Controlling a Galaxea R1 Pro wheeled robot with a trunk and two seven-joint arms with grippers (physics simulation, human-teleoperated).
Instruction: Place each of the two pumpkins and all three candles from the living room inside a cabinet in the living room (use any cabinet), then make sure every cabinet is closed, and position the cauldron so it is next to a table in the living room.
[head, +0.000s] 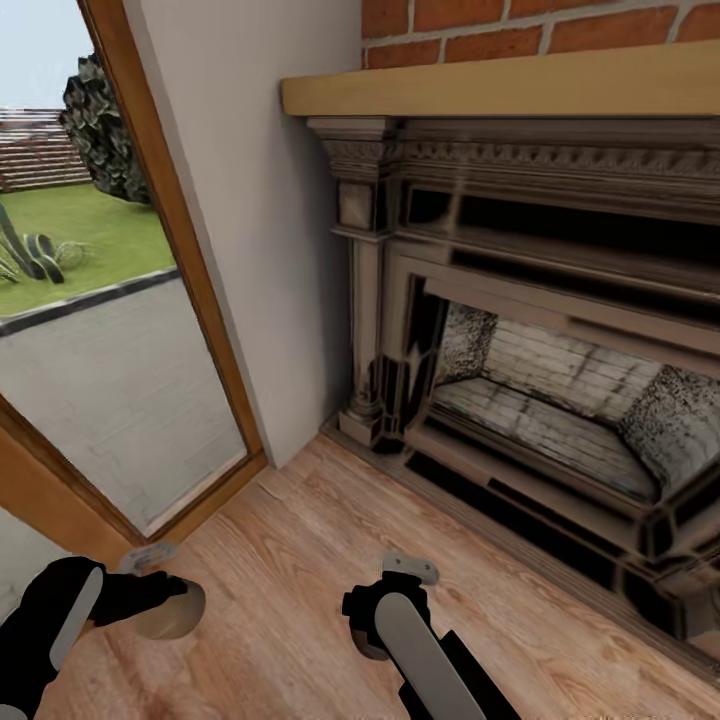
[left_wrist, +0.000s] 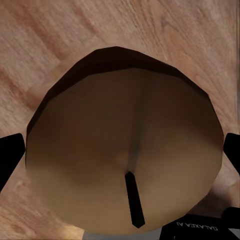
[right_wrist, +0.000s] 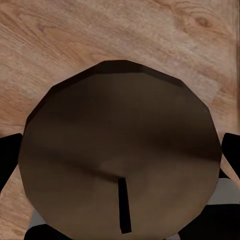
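Left gripper (head: 165, 590) clamped on a candle (left_wrist: 125, 155) – fingers (left_wrist: 10, 160) tight against its sides. Right gripper (head: 385, 610) likewise closed round a second candle (right_wrist: 120, 150). Both held above wood floor (head: 300, 560), facing fireplace (head: 540, 400) beside glass door (head: 110, 380).

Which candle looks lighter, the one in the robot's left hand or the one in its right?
The candle in the left gripper looks lighter: tan, with the far half of its top shaded dark brown. The candle in the right gripper looks dark brown all over.
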